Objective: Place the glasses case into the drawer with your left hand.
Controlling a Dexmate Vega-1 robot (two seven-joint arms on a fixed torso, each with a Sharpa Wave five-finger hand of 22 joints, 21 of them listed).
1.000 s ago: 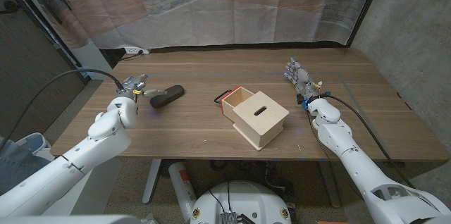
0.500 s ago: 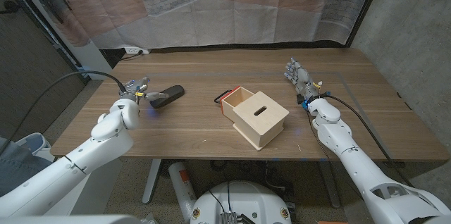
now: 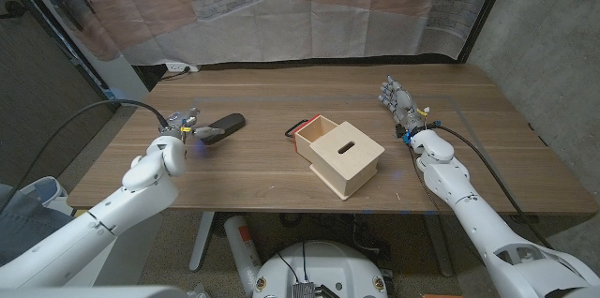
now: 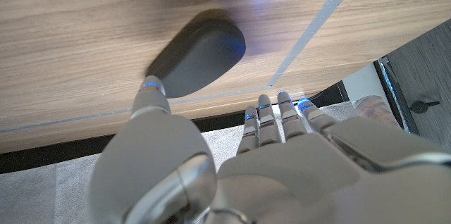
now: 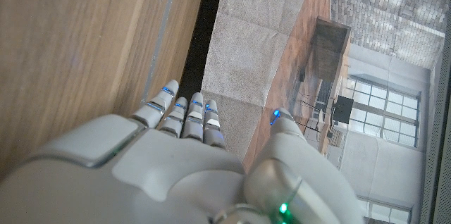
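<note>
At the left of the head view, the left hand (image 3: 181,122) sat at the near end of the glasses case (image 3: 221,128), a dark, rounded case lying on the tabletop (image 3: 281,92) in the left-centre of the frame. The case's long axis ran from lower left to upper right, so it stretched away from the hand toward the middle of the frame. In the left wrist view one fingertip (image 4: 150,86) met the near end of the case (image 4: 199,56), while the other fingers (image 4: 271,115) reached out beside it, spread and holding nothing; the hand looked open, touching the case but not yet gripping it. My judgement is that the grasp was just beginning, and the fingers would need to close across the short width of the case.

Near the centre of the frame stood the light wooden drawer box (image 3: 339,156), set at an angle, with its drawer (image 3: 317,132) pulled out toward the upper left, its open side facing the case. The case lay well apart from it, to its left.

At the right, the right hand (image 3: 397,101) stood with fingers apart and holding nothing, far from the case. The left hand was plainly the nearer one.
</note>
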